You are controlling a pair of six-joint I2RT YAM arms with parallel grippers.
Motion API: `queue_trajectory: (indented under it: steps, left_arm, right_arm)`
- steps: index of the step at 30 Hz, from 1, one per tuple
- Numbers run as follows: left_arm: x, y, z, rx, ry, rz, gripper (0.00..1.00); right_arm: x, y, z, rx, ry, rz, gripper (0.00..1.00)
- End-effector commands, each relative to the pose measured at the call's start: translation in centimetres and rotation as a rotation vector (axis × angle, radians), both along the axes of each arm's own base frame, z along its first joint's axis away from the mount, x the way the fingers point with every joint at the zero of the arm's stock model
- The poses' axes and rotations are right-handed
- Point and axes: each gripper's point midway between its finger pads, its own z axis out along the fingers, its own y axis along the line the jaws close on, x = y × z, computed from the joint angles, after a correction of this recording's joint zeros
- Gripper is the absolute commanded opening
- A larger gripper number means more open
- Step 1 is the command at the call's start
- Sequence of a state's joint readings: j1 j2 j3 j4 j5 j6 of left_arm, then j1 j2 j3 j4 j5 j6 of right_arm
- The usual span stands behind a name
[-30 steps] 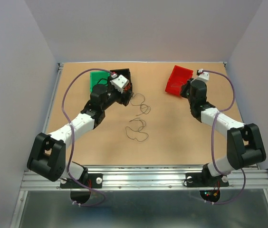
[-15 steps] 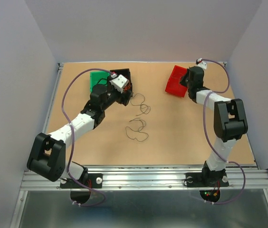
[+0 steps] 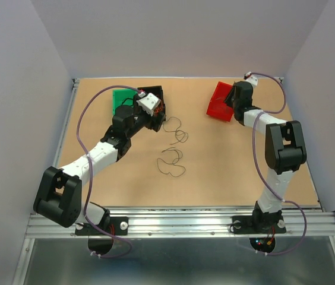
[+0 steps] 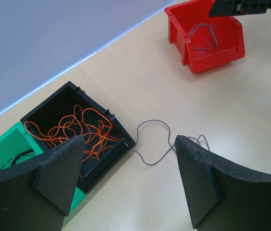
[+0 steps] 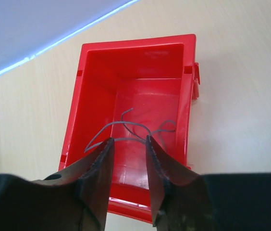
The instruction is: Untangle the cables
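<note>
Two loose thin dark cables (image 3: 174, 127) (image 3: 172, 161) lie curled on the table's middle. Orange cables (image 4: 73, 129) fill a black bin (image 4: 107, 161). One grey cable (image 4: 151, 144) trails from that bin's corner across the wood. My left gripper (image 4: 129, 140) hangs wide open above this spot, holding nothing. My right gripper (image 5: 129, 139) is over the red bin (image 5: 91, 101), its jaws a little apart. A grey cable (image 5: 126, 126) rests inside the bin, and one strand of it crosses the gap at the fingertips.
A green bin (image 3: 120, 98) stands left of the black bin (image 3: 157, 95) at the back left and holds a dark strand. The red bin (image 3: 220, 101) stands at the back right. Raised rails edge the table on the left and far sides.
The right arm swung its elbow in and reached forward over the red bin, and its jaws went from shut to apart. The left arm and the loose cables stayed put.
</note>
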State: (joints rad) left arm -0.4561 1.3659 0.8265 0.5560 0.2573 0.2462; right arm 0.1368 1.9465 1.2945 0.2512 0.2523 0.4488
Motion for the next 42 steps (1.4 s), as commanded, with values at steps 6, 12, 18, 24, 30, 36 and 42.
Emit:
queue_trajectory:
  steps: [6, 12, 18, 24, 30, 36, 42]
  left_arm:
    - [-0.3, 0.3, 3.0, -0.036, -0.092, 0.006, 0.88]
    - [-0.4, 0.4, 3.2, -0.036, -0.097, 0.007, 0.88]
    - [-0.4, 0.4, 3.1, -0.035, -0.097, 0.005, 0.87]
    - [-0.4, 0.4, 3.2, -0.035, -0.098, 0.007, 0.88]
    - [-0.8, 0.4, 3.6, -0.043, -0.104, 0.003, 0.88]
    - [-0.9, 0.4, 3.6, -0.044, -0.104, -0.003, 0.88]
    - [-0.8, 0.3, 3.4, -0.041, -0.098, -0.003, 0.88]
  right_arm:
    - [-2.6, -0.4, 7.1, -0.024, -0.123, 0.031, 0.61]
    - [-4.6, 0.3, 8.4, -0.030, -0.142, 0.098, 0.71]
    - [-5.5, 3.0, 7.1, -0.008, -0.107, 0.260, 0.71]
    - [-7.8, 5.7, 4.3, -0.041, -0.005, 0.314, 0.76]
    - [-9.1, 4.0, -1.6, -0.026, 0.154, 0.193, 0.64]
    - [-8.0, 4.7, -5.0, 0.015, 0.197, 0.186, 0.59]
    - [-6.7, 4.4, -6.9, 0.020, 0.201, 0.135, 0.54]
